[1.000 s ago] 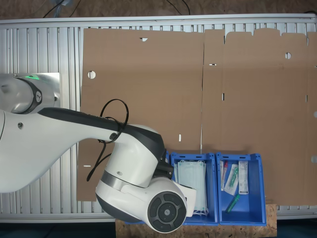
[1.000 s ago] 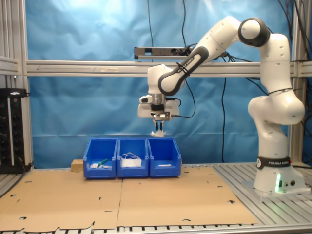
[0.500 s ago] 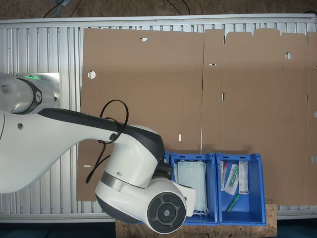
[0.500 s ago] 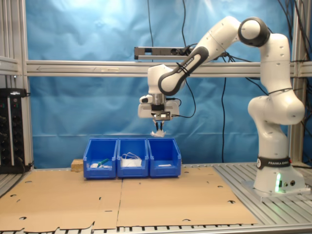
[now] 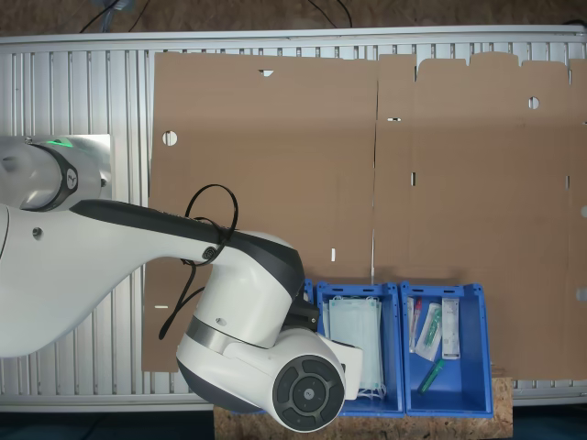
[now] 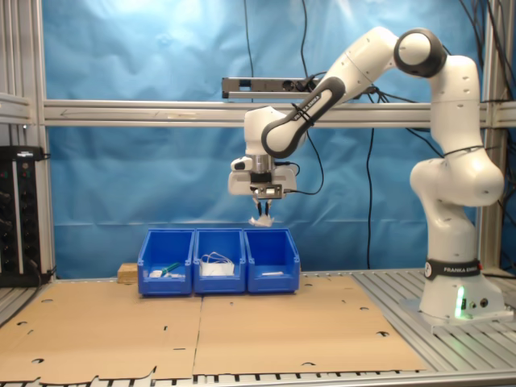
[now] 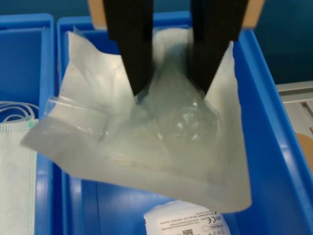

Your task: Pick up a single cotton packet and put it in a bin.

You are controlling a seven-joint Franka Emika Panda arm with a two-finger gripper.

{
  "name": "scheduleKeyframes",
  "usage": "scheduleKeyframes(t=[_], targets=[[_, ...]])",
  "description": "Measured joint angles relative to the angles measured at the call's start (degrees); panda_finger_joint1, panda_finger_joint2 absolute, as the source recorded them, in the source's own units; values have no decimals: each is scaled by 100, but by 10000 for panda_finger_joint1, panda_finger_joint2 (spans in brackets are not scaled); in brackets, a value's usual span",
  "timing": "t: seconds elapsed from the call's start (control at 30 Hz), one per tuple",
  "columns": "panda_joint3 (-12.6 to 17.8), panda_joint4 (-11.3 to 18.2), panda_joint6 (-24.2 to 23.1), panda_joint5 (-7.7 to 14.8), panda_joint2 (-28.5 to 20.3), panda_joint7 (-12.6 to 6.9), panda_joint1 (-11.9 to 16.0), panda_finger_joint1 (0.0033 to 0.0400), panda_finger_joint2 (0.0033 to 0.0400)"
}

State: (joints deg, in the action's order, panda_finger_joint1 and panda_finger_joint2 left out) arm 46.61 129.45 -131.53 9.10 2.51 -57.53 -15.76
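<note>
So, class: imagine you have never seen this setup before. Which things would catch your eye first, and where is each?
The white robot arm arches across the blue backdrop. Its gripper pinches a crumpled cotton packet in mid-air above the bin at the second exterior view's right end of three blue crates. The middle crate holds pale green face masks, and the third crate holds tubes and long packets.
</note>
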Motion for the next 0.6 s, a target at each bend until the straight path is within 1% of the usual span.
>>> scheduleKeyframes(t=[0.43,0.47,0.6], targets=[[0,0,0,0,0,-64,0,52,52],[0,0,0,0,0,-66,0,212,212],[0,0,0,0,0,-70,0,212,212]])
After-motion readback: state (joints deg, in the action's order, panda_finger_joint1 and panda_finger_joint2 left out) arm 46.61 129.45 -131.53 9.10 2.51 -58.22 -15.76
